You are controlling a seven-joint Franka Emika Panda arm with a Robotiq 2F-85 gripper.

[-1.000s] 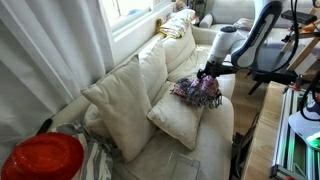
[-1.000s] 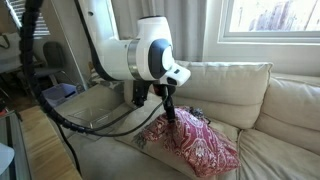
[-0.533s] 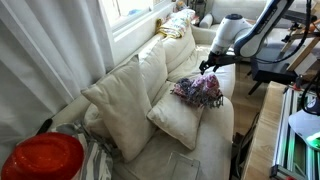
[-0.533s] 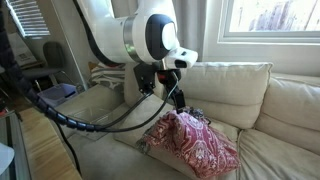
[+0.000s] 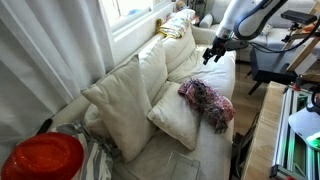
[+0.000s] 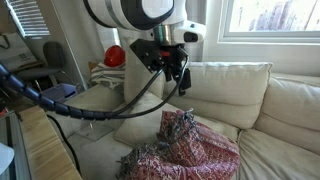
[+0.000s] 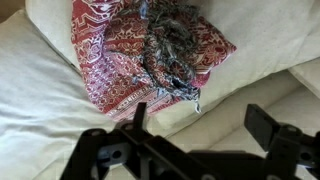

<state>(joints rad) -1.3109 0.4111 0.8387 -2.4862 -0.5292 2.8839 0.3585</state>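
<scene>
A red patterned cloth (image 5: 205, 101) lies crumpled on the cream sofa seat (image 5: 222, 72), partly over a cushion. It shows in both exterior views (image 6: 188, 145) and at the top of the wrist view (image 7: 150, 45). My gripper (image 5: 213, 50) hangs above the sofa, raised clear of the cloth (image 6: 178, 76). In the wrist view its two fingers (image 7: 200, 118) stand wide apart with nothing between them. It is open and empty.
Cream back cushions (image 5: 125, 95) line the sofa under a window. A red round object (image 5: 42, 158) stands in the near corner. A desk with equipment (image 5: 300, 110) is beside the sofa. A clear plastic tray (image 6: 80, 105) and a red item (image 6: 115, 56) stand behind the arm.
The gripper let go of the cloth and rose up and away from it. The cloth dropped in a heap on the sofa seat.
</scene>
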